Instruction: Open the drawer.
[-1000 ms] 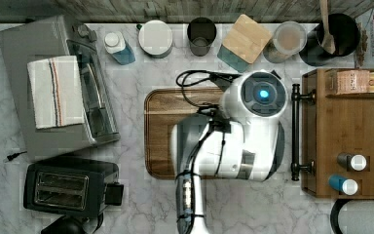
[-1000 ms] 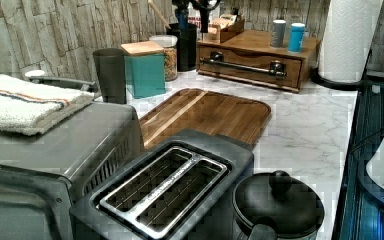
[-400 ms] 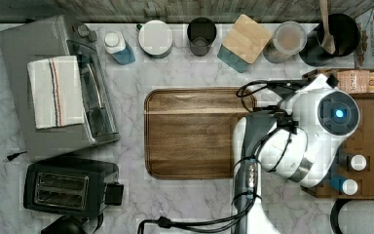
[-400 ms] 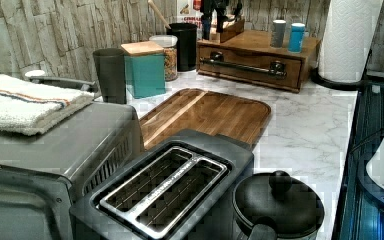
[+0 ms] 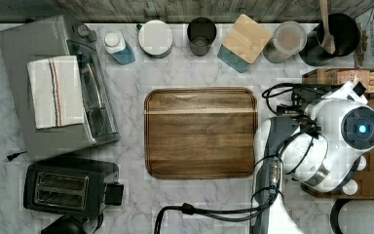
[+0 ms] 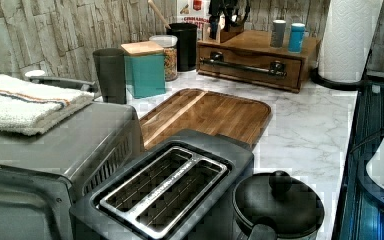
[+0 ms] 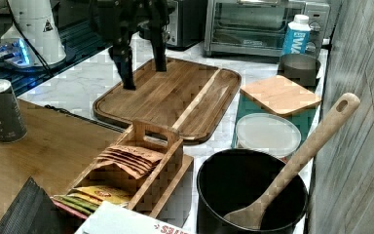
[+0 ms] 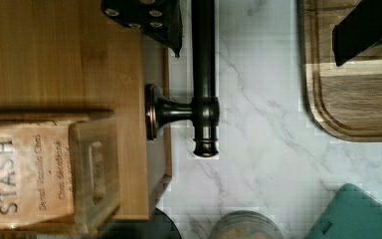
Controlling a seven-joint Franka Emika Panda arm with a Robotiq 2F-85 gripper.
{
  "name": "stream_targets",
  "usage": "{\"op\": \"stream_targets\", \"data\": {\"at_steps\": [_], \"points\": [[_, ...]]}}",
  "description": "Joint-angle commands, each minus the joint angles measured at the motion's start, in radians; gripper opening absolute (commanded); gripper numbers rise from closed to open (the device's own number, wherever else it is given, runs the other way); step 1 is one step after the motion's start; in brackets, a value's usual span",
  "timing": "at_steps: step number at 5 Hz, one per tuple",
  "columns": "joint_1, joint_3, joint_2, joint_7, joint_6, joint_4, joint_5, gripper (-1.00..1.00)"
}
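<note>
Overhead, we saw the arm (image 5: 321, 141) covering the drawer (image 6: 250, 67) at the top view's right, so that cam gave us no handle info. Left view filled this in: drawer front shut flush in its bamboo box, black bar handle (image 6: 242, 66) on two posts, beyond the cutting board (image 6: 210, 112) and beside the paper towel roll (image 6: 347, 40). Wrist cam showed handle end and one post close up, w/ marble between the handle and the board edge; one finger (image 8: 363, 30) over the board, the other (image 8: 146, 17) over the box top, i.e. straddling the bar. Right view showed the gripper (image 7: 141, 66) w/ fingers spread wide, gripping nothing, tips above the board. Tea caddy (image 7: 136, 168) sat on the box top.
</note>
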Motion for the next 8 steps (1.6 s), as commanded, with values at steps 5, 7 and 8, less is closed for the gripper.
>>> {"op": "stream_targets", "data": {"at_steps": [5,7,8], "points": [[-0.053,0.016,0.066,0.141,0.356,-0.232,-0.114,1.00],[-0.078,0.031,0.134,-0.059,0.387,-0.183,0.026,1.00],[-0.075,0.029,0.160,-0.095,0.345,-0.150,0.059,1.00]]}}
